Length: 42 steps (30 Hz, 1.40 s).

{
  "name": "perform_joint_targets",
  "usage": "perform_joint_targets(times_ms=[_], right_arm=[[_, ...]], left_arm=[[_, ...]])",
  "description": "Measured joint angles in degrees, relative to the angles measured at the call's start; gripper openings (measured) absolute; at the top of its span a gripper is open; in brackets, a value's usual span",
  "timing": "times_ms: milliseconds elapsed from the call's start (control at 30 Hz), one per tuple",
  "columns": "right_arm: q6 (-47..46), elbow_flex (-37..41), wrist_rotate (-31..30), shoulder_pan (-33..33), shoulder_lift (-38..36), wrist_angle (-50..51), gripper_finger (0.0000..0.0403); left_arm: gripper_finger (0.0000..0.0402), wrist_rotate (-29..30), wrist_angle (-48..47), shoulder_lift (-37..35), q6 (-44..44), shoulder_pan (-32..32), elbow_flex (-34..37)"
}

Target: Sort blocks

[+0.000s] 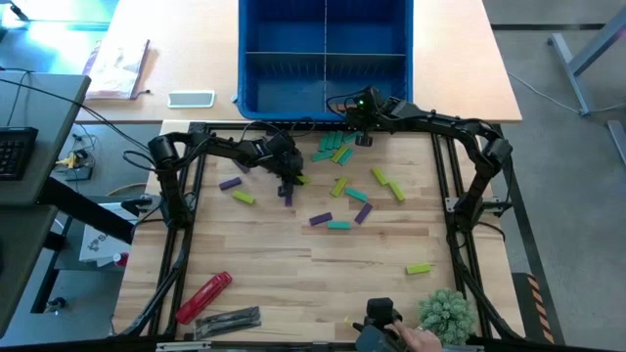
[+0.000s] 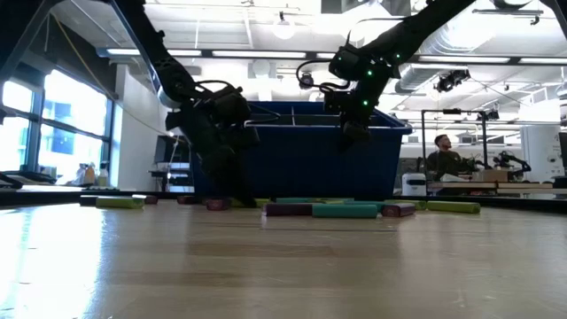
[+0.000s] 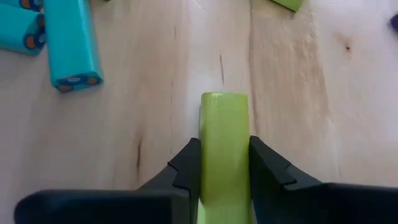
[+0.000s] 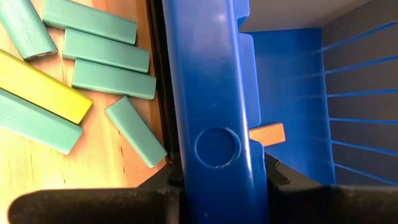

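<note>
Several purple, lime and teal blocks lie flat on the wooden table, with a cluster (image 1: pixel 335 149) by the blue bin (image 1: pixel 293 39) and a lone lime one (image 1: pixel 419 268) nearer the front. My left gripper (image 1: pixel 289 183) is low at the table's middle left, shut on a lime block (image 3: pixel 224 149). My right gripper (image 1: pixel 364 137) is mostly shut around the bin's near wall (image 4: pixel 211 93), which shows between its fingers; I cannot tell if it touches the wall. A tan block (image 4: pixel 267 134) shows inside the bin just past that wall. My left gripper pinches the lime block's two long sides (image 3: pixel 205 168) between its two fingers, which lie along the block. The block's free end (image 3: pixel 224 99) sticks out past the fingertips. The fingers reach down to the table top (image 2: pixel 232 200); I cannot tell if the block is lifted off the wood.
A red cylindrical tool (image 1: pixel 203 296) and a dark flat thing (image 1: pixel 227 319) lie at the near left. A green plant-like ball (image 1: pixel 448 313) and a person's hand (image 1: pixel 421 338) are at the near edge. A phone (image 1: pixel 191 99) lies beyond the far left corner.
</note>
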<state>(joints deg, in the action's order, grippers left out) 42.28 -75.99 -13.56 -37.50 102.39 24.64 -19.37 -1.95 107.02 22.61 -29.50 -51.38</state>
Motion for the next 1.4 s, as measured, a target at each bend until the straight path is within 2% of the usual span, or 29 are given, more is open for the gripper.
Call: perform_joint_targets(times_ms=[233,400,600,700,833,900,1067,1167,1267,1333,1400], right_arm=[[0.0,0.0,0.0,0.0,0.0,0.0,0.0067],[-0.1,0.0,0.0,0.0,0.0,0.0,0.0067],[-0.1,0.0,0.0,0.0,0.0,-0.1,0.0067],[0.0,0.0,0.0,0.0,0.0,-0.1,0.0067],[0.0,0.0,0.0,0.0,0.0,-0.1,0.0067],[-0.1,0.0,0.0,0.0,0.0,-0.1,0.0067],[-0.1,0.0,0.0,0.0,0.0,-0.1,0.0067],[0.0,0.0,0.0,0.0,0.0,-0.1,0.0067],[0.0,0.0,0.0,0.0,0.0,-0.1,0.0067],[0.0,0.0,0.0,0.0,0.0,-0.1,0.0067],[0.0,0.0,0.0,0.0,0.0,-0.1,0.0067]], left_arm=[[0.0061,-4.0,-1.2,-9.5,-0.1,0.5,0.2],[0.0061,-5.2,-1.4,-12.6,-0.1,1.1,0.2],[0.0061,-5.2,5.1,-21.2,-3.1,0.9,0.2],[0.0061,-0.8,12.4,-26.0,-5.3,-1.8,0.2],[0.0061,14.6,23.2,-27.5,-4.0,-5.6,0.1],[0.0061,20.1,26.6,-26.3,-4.1,-7.9,-0.2],[0.0065,22.7,25.9,-21.7,-8.0,-13.2,-2.9],[0.0122,26.0,22.6,-19.3,-10.8,-15.2,-5.5],[0.0195,25.9,16.1,-18.7,-11.5,-16.6,-8.7],[0.0231,22.7,12.2,-19.9,-8.2,-16.7,-10.0],[0.025,17.0,8.4,-22.4,-4.6,-15.6,-10.1]])
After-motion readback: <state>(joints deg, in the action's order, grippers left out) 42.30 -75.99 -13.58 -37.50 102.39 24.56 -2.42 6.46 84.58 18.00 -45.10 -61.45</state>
